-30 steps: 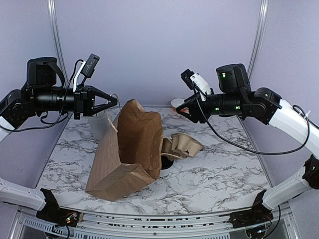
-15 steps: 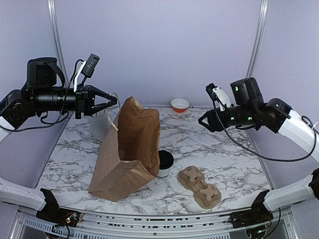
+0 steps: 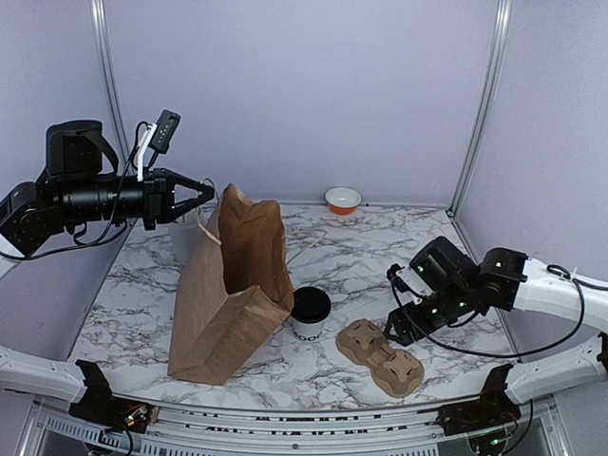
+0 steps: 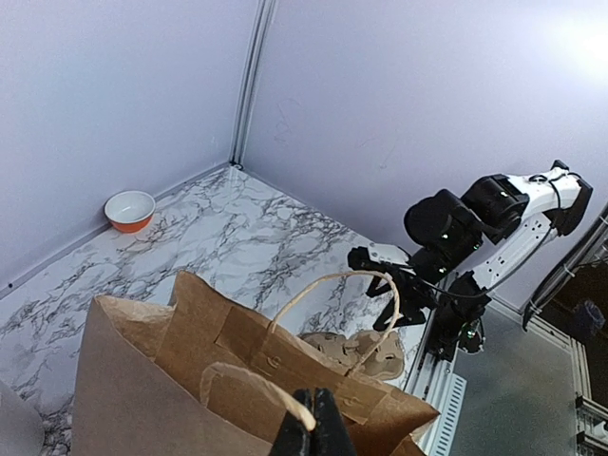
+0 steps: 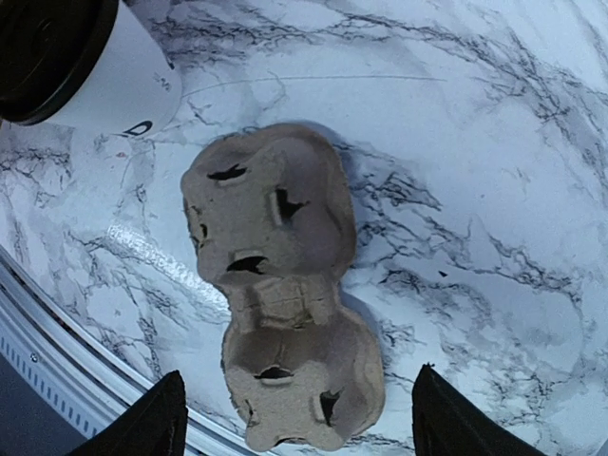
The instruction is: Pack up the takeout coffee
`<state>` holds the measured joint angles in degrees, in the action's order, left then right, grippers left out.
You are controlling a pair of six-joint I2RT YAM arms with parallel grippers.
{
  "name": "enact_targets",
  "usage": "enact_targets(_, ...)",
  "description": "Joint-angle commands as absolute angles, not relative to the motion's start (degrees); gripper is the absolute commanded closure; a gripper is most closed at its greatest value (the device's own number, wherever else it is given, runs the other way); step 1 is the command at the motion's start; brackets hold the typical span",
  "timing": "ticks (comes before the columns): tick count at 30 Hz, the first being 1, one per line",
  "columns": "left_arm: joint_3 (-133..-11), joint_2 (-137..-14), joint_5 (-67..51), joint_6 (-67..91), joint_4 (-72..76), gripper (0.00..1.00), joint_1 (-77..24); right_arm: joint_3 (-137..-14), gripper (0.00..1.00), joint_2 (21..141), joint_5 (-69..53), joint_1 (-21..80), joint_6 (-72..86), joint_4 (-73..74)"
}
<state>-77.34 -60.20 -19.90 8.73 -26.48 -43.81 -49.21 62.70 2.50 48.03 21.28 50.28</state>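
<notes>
Our right gripper [image 5: 299, 372] has dropped, jaws spread, over the carrier [image 3: 380, 356]; left gripper [image 4: 309, 423] pinches the bag [image 3: 233, 285]. Coffee [image 3: 310, 318] seems light, crushable: we'd clasp below the lid [image 3: 311, 301].

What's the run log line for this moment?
left jaws: shut on bag handle | right jaws: open over cup carrier | coffee cup: upright beside paper bag, not packed
</notes>
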Motion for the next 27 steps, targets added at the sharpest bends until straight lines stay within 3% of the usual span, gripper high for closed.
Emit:
enact_targets(1,-74.35,-58.21,-15.65,11.73,-23.07,1.0,-43.51,-47.97,0.21,60.79,3.61,53.13,30.43,48.88)
enact_targets(6,-71.36,-57.12,-16.18,12.77,-20.37,1.0,-43.27,-48.24,0.18,64.81,9.69,57.91,31.8,45.85)
enact_targets(22,-67.98,-54.34,-13.89,14.7,-18.15,1.0,-42.08,-50.1,0.13,81.23,11.39,58.1,23.9,32.57)
enact_targets(27,-68.7,-57.35,-20.35,15.73,-14.41,1.0,-40.17,-48.93,0.13,82.79,9.8,58.11,23.78,30.4)
